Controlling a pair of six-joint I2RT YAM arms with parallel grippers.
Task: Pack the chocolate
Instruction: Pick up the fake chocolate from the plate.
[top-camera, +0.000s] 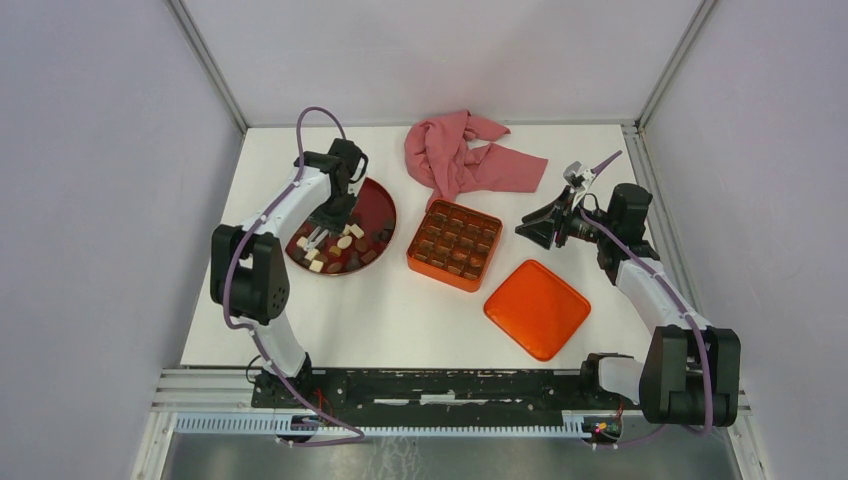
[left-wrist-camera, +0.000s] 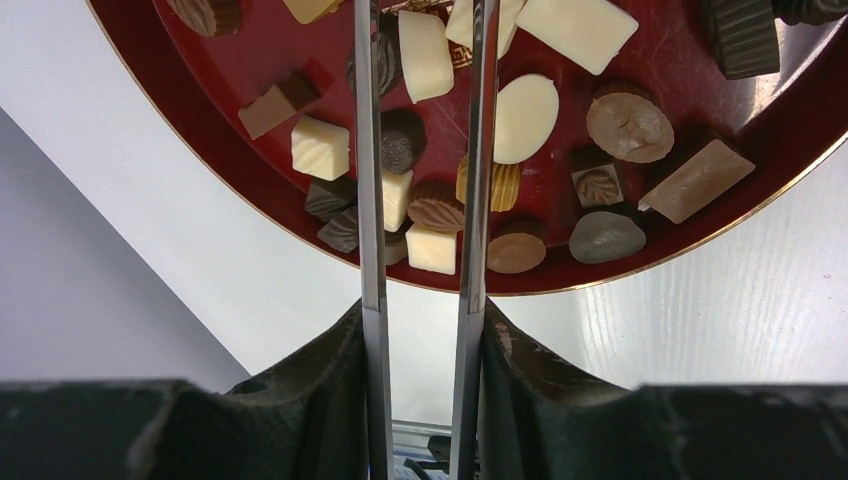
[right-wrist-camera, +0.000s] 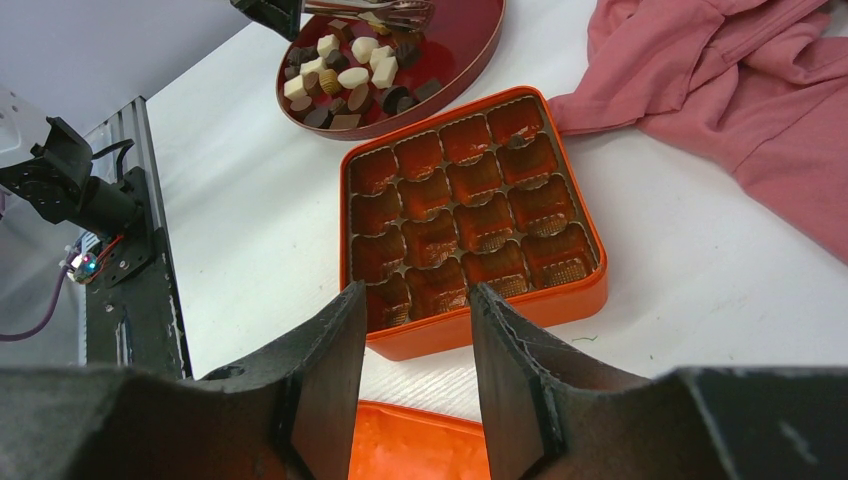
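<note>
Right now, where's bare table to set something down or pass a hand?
Widest bare patch: the near strip of the table, with plate and tin behind, lid to its right. Smaller one: far left corner, beside the cloth. Crowded: the plate-tin gap, and right of the tin, where the right gripper hovers.

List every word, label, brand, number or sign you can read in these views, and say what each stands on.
None can be read.
Orange tin and its lid: plain, no print shows.
Red plate: no lettering.
Chocolates: moulded ridges and leaf patterns only, no letters.
Pink cloth: no tag or print in view.
</note>
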